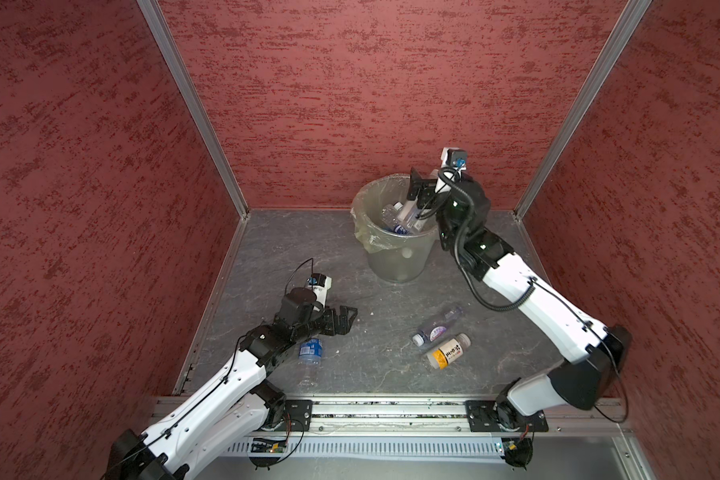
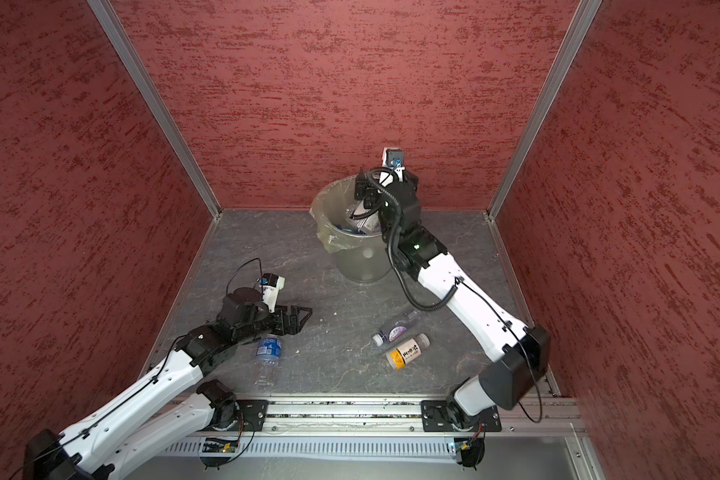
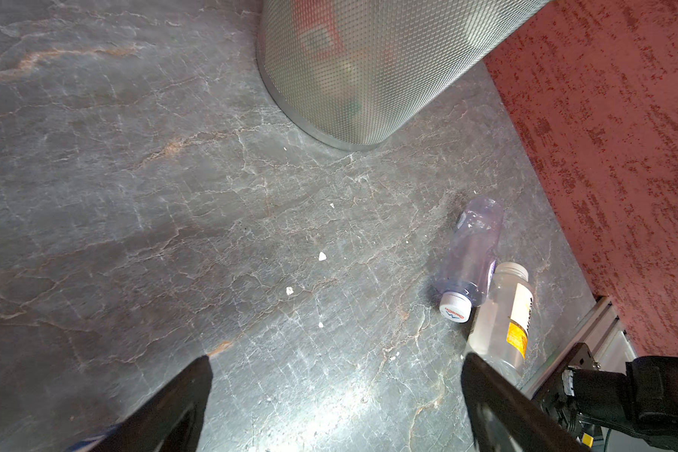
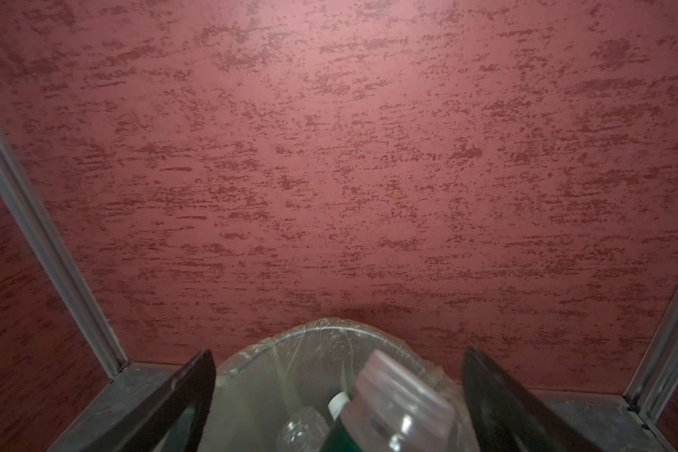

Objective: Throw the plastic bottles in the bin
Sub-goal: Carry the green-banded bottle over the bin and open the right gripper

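The bin [image 1: 395, 262] [image 2: 360, 262], grey-green with a bag over its rim, stands at the back and holds several plastic bottles [image 1: 395, 218]. My right gripper [image 1: 417, 193] [image 4: 337, 352] hangs open over its mouth. A clear bottle [image 4: 400, 407] with a pinkish cap lies between the spread fingers, touching neither. On the floor lie a purple-labelled bottle [image 1: 437, 326] [image 3: 470, 254] and, against it, a yellow-white-labelled one [image 1: 447, 351] [image 3: 505, 325]. A blue-labelled bottle [image 1: 310, 353] lies partly under my left arm. My left gripper [image 1: 346, 318] [image 3: 335, 358] is open and empty over bare floor.
Red textured walls [image 1: 350, 104] close in the back and both sides. The aluminium rail [image 1: 391, 409] with both arm bases runs along the front edge. Small white crumbs [image 3: 321, 256] dot the grey stone floor [image 1: 292, 249].
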